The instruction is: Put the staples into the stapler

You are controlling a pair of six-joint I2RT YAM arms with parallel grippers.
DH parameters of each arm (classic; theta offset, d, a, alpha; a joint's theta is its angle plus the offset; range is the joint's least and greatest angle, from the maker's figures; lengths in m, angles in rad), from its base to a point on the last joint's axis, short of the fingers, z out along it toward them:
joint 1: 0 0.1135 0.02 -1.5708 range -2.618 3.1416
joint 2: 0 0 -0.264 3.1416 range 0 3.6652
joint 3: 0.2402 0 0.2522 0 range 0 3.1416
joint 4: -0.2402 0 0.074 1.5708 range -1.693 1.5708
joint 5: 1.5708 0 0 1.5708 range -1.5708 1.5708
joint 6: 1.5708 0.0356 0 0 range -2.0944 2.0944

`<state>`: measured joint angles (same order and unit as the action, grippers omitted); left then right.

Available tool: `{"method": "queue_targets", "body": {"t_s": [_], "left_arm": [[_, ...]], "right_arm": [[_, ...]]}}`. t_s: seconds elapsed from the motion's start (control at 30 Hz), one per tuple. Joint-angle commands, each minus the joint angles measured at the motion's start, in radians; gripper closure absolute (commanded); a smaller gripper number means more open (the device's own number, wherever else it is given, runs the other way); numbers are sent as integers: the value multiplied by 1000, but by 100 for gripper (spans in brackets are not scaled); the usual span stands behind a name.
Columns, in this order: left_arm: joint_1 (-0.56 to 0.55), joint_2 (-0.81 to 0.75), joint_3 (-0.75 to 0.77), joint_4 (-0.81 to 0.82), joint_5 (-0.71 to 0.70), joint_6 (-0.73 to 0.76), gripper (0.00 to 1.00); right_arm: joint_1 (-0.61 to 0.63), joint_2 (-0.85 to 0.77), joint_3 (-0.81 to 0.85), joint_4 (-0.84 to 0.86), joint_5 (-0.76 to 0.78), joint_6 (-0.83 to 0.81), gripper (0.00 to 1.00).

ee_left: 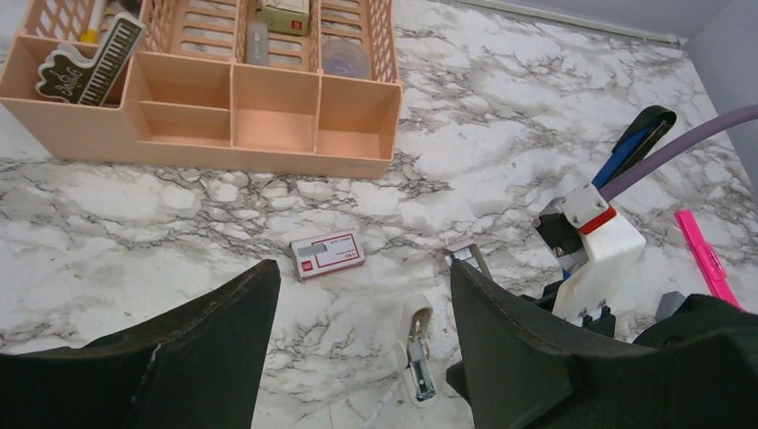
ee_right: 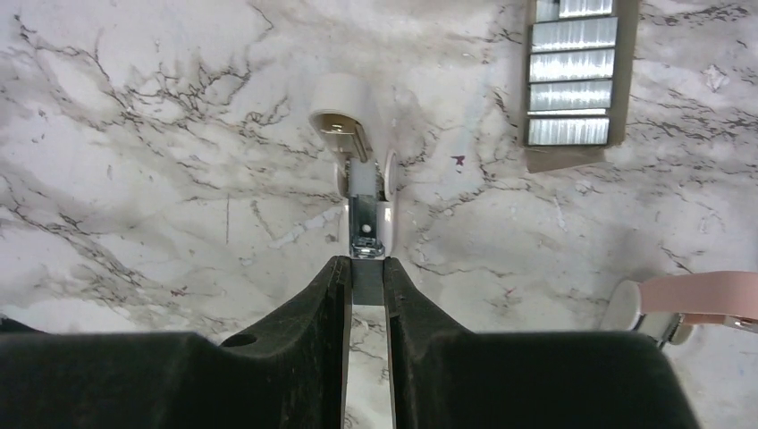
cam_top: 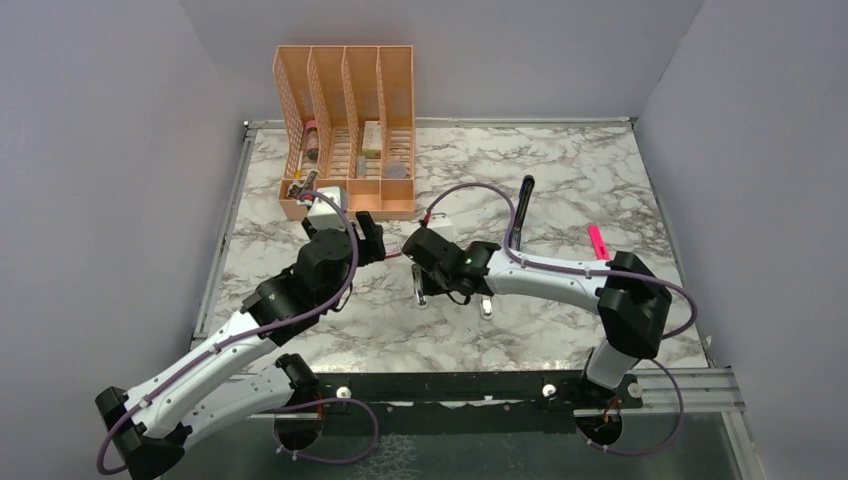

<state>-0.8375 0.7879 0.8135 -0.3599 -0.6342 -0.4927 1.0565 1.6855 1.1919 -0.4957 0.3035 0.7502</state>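
I have my right tool [ee_right: 366,264] holding a strip of staples over the opened white stapler [ee_right: 362,179]; the other staples [ee_right: 572,80] lie beside it, not yet loaded; my left tool [ee_left: 362,277] hangs wide, empty.

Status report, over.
Left gripper open, staples box ahead of it. Right gripper shut on a strip of staples at end of white stapler. Blue stapler partly hidden behind right arm.
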Motion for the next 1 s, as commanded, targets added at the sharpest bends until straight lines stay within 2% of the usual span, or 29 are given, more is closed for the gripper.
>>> {"method": "queue_targets", "body": {"t_s": [0.0, 0.37, 0.97], "left_arm": [[5, -37, 13, -34, -72, 11, 29], [6, -46, -7, -35, -74, -7, 29], [6, -43, -12, -36, -73, -12, 29]], "right_arm": [[31, 65, 58, 16, 105, 57, 77], [50, 184, 137, -27, 121, 54, 77], [50, 218, 142, -27, 102, 25, 77]]}}
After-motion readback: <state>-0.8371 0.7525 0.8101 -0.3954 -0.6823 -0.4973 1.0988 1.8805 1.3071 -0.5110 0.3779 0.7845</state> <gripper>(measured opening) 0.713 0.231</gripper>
